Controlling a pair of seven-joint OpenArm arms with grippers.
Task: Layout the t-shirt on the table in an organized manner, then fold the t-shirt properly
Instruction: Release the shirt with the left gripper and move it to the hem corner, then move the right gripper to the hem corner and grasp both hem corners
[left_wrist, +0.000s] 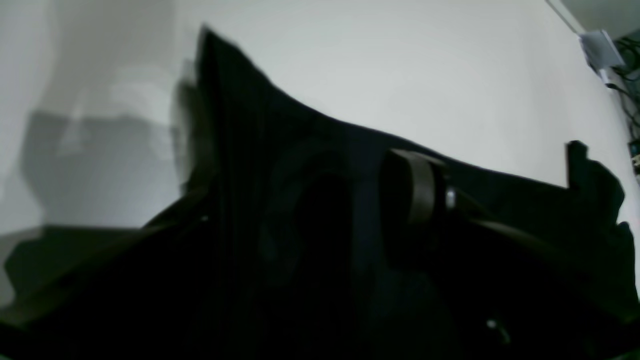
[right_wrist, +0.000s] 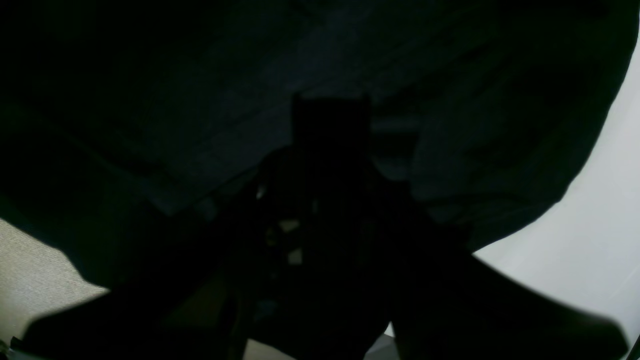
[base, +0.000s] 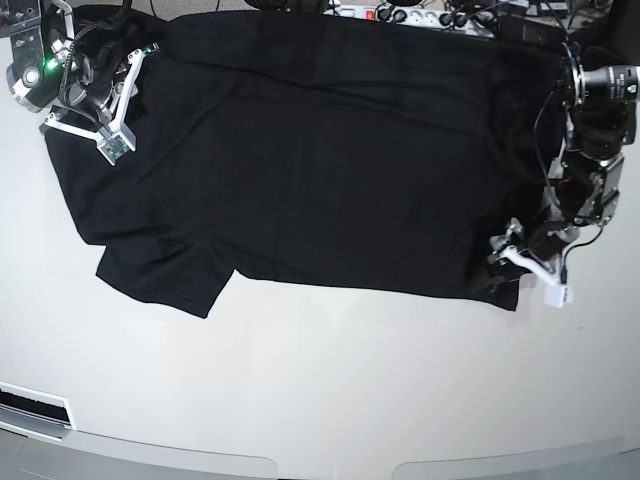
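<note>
- The big shiny white table fills almost the whole base view, and its front part is bare.
- The plain black soft t-shirt lies spread out flat on the back half of the table. Its long side runs from left to right across the view. One short sleeve sticks out toward the front on the left, so the top of the shirt is at the left and the bottom hem is at the right.
- The left gripper is at the shirt's front right corner, right on the hem. In the left wrist view, black cloth drapes over and between its fingers. The jaws stand wide, but I cannot tell if they pinch the cloth.
- The right gripper is over the shirt's back left part, near the shoulder. The right wrist view is almost all dark cloth, so I cannot tell if this gripper holds anything.
</note>
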